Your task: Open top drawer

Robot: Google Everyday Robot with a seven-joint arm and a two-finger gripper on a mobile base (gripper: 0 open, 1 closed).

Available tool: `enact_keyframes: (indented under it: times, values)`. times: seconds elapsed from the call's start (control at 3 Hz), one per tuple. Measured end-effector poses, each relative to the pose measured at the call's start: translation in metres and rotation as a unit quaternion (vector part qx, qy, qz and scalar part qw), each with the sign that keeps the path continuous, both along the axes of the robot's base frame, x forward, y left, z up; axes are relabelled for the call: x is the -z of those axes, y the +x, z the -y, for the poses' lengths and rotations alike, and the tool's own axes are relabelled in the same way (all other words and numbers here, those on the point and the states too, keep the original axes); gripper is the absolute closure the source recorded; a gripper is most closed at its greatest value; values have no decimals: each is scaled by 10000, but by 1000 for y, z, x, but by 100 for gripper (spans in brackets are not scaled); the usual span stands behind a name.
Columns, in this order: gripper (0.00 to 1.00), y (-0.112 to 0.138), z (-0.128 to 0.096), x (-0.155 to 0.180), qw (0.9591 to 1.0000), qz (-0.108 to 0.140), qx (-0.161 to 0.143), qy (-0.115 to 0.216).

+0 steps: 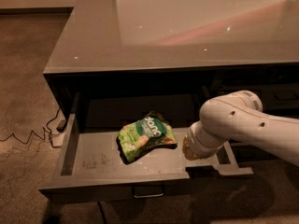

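The top drawer of a dark grey cabinet stands pulled far out, showing its paler scuffed floor. Its small metal pull handle sits centred on the front, low in the view. A green snack bag lies in the middle of the drawer. My white arm reaches in from the right. My gripper is at its end, over the right part of the drawer by the front rim, right of the bag and mostly hidden by the wrist.
The glossy grey cabinet top fills the upper view. A black cable and a plug lie on the brown carpet at the left. More dark drawers sit at the right behind my arm.
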State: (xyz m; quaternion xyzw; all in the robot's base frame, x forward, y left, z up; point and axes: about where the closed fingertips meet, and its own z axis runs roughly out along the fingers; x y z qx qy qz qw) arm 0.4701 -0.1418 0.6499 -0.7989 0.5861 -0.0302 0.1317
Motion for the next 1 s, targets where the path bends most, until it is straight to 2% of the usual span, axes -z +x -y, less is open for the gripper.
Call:
enact_keyframes:
  times: [0.33, 0.67, 1.0]
  values:
    - [100, -5, -3, 15, 9997, -161, -81, -183]
    - [100, -20, 5, 25, 9980, -362, -116, -502]
    - [100, -19, 5, 25, 9980, -367, -117, -510]
